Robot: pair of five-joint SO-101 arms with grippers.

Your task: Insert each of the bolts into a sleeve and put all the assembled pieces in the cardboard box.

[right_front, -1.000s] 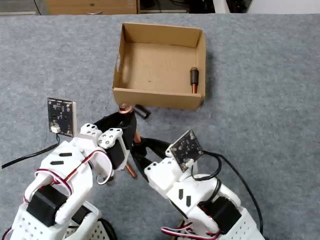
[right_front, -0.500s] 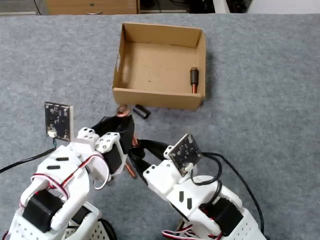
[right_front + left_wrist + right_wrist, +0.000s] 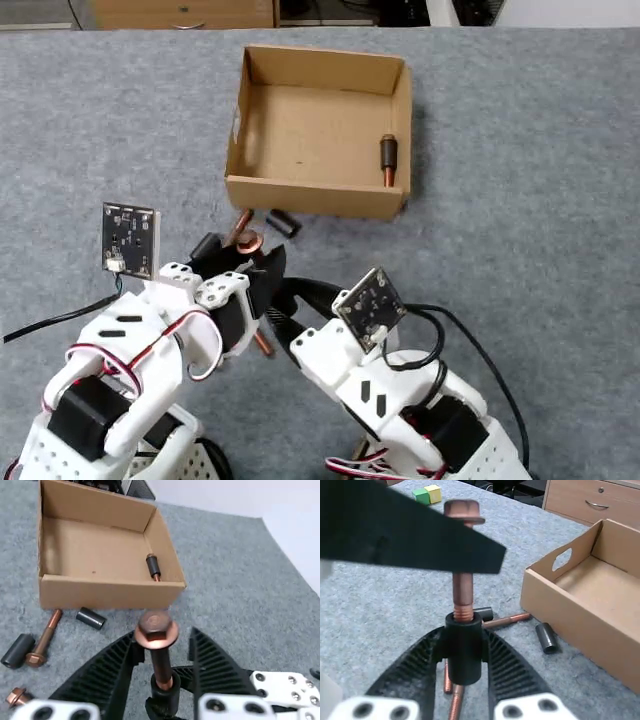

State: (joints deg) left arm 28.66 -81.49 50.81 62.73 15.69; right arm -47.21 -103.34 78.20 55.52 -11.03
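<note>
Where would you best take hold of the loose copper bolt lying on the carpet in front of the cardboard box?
I'd grip the bolt mid-shank, coming straight down from above and squeezing across it. It lies flat on the carpet, so only the top is free; the shank is slim, and a black sleeve crowds the wider head end.

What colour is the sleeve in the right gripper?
Black. The sleeve shows best in the right wrist view.

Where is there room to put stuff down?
Most of the cardboard box floor is bare; one assembled piece lies along one side wall. The grey mat beyond that wall is free. In front it's crowded: loose bolt and sleeve.
</note>
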